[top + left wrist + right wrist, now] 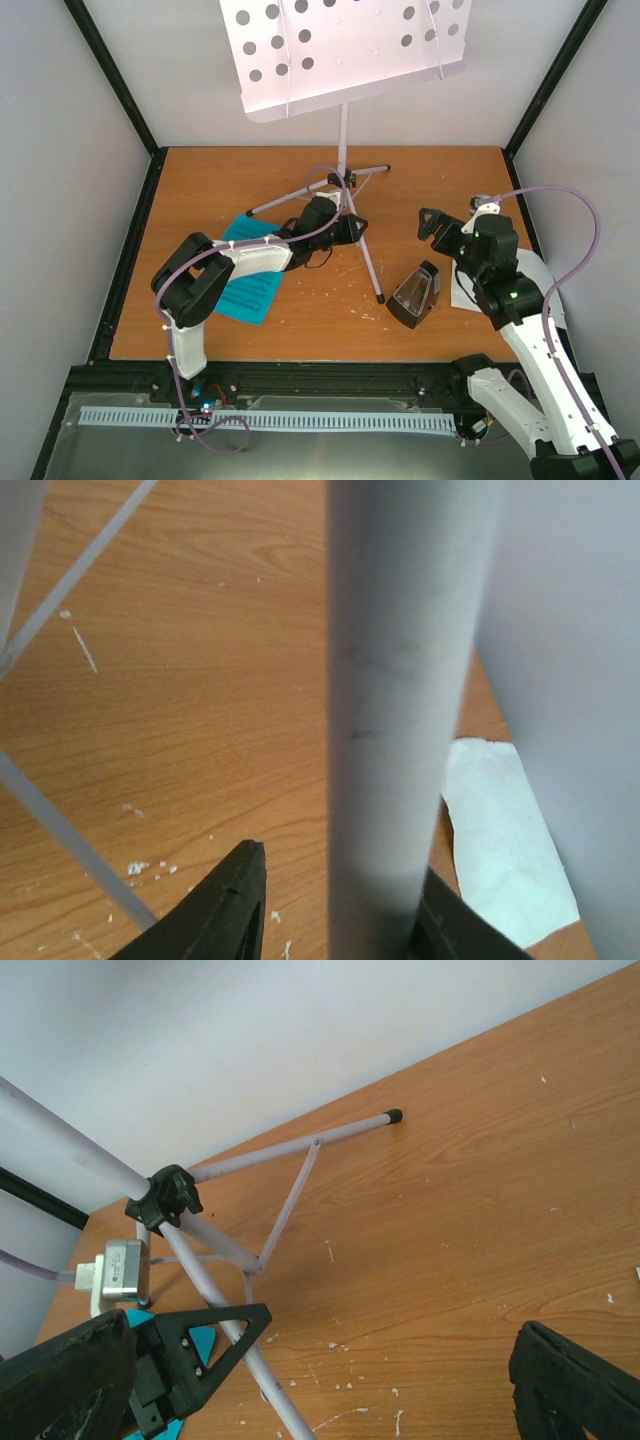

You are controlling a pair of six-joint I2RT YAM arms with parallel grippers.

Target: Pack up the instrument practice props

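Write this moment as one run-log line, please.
left gripper: straddling music stand leg, grip unclear | right gripper: open, empty | metronome: not held, near right gripper

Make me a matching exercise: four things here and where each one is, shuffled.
1 metronome
2 blue sheet
3 white sheet
4 tray

A raised on the stand, at the back
B partly under the left arm
C upright on the table, centre right
D partly under the right arm

Pairs: 1-C, 2-B, 3-D, 4-A
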